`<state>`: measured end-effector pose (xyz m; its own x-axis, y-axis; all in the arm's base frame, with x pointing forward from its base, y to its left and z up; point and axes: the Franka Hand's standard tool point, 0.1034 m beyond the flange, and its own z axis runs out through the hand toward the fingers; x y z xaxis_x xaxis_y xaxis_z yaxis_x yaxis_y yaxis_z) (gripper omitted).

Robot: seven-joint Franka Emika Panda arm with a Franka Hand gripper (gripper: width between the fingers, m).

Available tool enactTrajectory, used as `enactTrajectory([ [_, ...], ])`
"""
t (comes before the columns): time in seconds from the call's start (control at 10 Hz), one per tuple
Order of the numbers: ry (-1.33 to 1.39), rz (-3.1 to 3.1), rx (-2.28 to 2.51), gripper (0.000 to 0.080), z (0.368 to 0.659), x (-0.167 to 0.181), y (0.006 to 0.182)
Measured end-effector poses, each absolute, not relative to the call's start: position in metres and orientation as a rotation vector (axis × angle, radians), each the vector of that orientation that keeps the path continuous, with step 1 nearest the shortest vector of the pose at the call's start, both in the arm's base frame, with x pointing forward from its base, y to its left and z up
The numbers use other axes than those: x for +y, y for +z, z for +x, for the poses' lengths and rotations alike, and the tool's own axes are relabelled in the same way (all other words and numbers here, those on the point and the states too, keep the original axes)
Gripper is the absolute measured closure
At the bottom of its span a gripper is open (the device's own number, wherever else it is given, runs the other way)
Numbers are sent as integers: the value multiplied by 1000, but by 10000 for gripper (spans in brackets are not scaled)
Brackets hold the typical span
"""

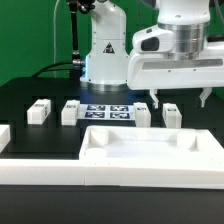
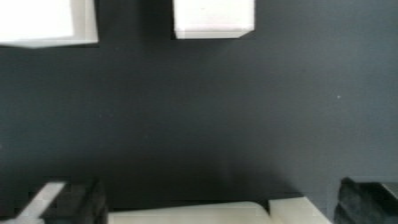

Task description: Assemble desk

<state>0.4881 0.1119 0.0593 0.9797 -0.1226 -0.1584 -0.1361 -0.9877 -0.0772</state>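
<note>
The desk panel [image 1: 150,150] lies at the near edge of the black tabletop [image 1: 40,140], towards the exterior view's right. It looks like light, rigid plastic, probably a bit slick, and best pinched across its raised rim. The small leg blocks [image 1: 70,112] sit in a row just beyond it. The rightmost leg block [image 1: 171,115] should lift easily by its flat sides. The gripper [image 1: 172,99] hangs above that end of the row, spread wide, empty and touching nothing.
</note>
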Motion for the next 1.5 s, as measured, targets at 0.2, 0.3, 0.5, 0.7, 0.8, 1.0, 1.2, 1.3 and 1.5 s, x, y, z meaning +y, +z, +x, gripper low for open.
enactTrajectory([
  [0.2,256,-3038,186,151,486,112,59],
  [0.3,302,-3038,180,151,481,113,59],
  [0.5,559,-3019,157,151,474,117,65],
  [0.7,705,-2989,130,151,478,120,59],
  [0.8,765,-2976,119,151,474,118,59],
  [1.0,1006,-2910,107,151,469,117,58],
  [1.2,1222,-2801,137,151,453,122,53],
  [1.3,1386,-2710,132,151,449,127,47],
  [1.5,1453,-2681,85,151,455,129,42],
])
